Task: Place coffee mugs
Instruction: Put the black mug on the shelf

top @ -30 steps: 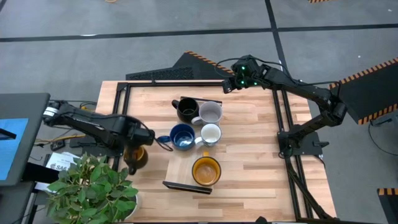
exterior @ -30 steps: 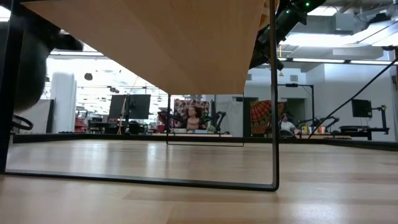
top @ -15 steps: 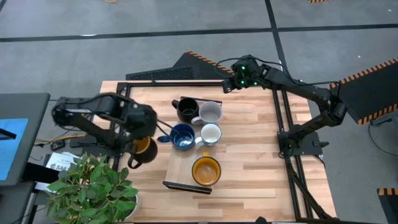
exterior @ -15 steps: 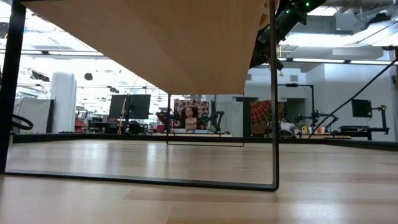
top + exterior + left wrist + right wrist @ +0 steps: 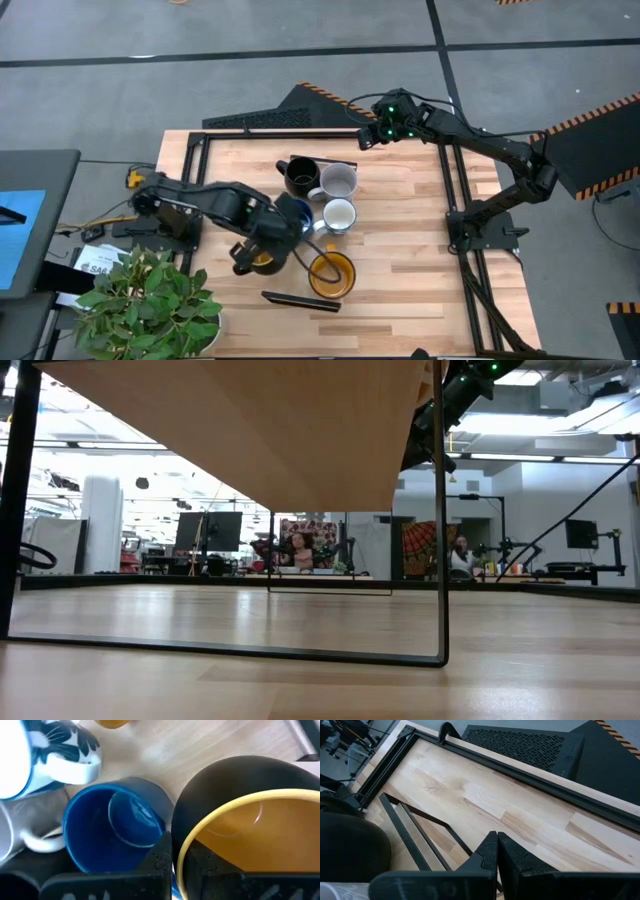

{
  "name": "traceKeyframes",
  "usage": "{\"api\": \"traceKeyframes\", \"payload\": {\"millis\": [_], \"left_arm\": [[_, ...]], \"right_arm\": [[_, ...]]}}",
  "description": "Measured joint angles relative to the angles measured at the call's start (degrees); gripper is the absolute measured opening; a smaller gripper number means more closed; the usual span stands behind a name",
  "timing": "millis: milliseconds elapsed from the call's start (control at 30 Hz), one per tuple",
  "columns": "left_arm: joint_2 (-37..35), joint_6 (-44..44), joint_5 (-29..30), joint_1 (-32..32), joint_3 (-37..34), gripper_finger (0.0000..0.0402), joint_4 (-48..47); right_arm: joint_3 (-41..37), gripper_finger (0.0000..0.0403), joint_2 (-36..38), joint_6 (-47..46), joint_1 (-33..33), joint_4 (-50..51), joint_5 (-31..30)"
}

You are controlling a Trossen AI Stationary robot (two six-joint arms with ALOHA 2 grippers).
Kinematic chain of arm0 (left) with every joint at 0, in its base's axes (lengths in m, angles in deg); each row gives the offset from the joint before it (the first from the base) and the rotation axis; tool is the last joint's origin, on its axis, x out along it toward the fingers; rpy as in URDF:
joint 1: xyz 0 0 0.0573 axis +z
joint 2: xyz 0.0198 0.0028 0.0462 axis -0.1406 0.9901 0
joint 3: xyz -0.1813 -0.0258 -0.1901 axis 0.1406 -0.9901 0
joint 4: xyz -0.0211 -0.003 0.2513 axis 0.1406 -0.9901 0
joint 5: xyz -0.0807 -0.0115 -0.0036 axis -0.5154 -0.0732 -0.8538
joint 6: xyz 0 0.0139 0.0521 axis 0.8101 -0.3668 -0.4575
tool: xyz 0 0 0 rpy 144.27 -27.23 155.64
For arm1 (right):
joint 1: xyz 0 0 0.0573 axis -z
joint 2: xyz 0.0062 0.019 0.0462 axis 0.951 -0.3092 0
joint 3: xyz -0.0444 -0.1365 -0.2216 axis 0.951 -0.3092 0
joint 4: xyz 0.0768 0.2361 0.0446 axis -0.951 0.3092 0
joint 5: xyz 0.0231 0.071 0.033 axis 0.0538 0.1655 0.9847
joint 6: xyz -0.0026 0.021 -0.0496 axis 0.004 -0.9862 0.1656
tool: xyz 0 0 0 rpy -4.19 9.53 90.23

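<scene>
**A:** Looking down on it, the butcher-block table (image 5: pixel 400 250) has a black frame round the edge, grey floor behind, and a potted plant (image 5: pixel 150 305) at the near-left corner. The low view shows a big open room past the tabletop, with screens and a couple of people far off.

**B:** And the mugs?

**A:** All bunched mid-table on a light board (image 5: pixel 300 275). Black mug (image 5: pixel 300 175) and pale grey mug (image 5: pixel 340 180) at the back, white mug (image 5: pixel 340 215) just in front of the grey one, dark blue mug (image 5: pixel 297 213) beside it, half under the arm. One yellow-orange mug (image 5: pixel 331 272) sits at the front. All the ones I can see into look empty.

**B:** The sixth?

**A:** The left gripper (image 5: pixel 262 250) is pinching the second yellow mug (image 5: pixel 250 840) by its rim, one finger inside and one outside, right beside the blue one.

**B:** Right arm?

**A:** The right gripper (image 5: pixel 497 851) is parked over the far edge, fingers pressed together.
</scene>
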Motion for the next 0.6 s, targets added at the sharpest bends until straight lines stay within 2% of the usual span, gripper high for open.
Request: {"api": "traceKeyframes", "payload": {"millis": [167,300,600], "left_arm": [[3.0,-1.1,-0.9,0.0,0.0,0.0000,0.7],[3.3,-1.7,-4.3,0.2,-0.4,0.0000,4.5],[5.3,-0.9,-4.9,0.2,-0.6,0.0005,6.5]], "right_arm": [[0.0,0.0025,0.0,0.1,0.0,0.0,0.0],[0.0,0.0025,0.0,0.7,0.0,0.0,0.0],[0.0,0.0025,0.0,1.3,0.0,0.1,0.0]]}}
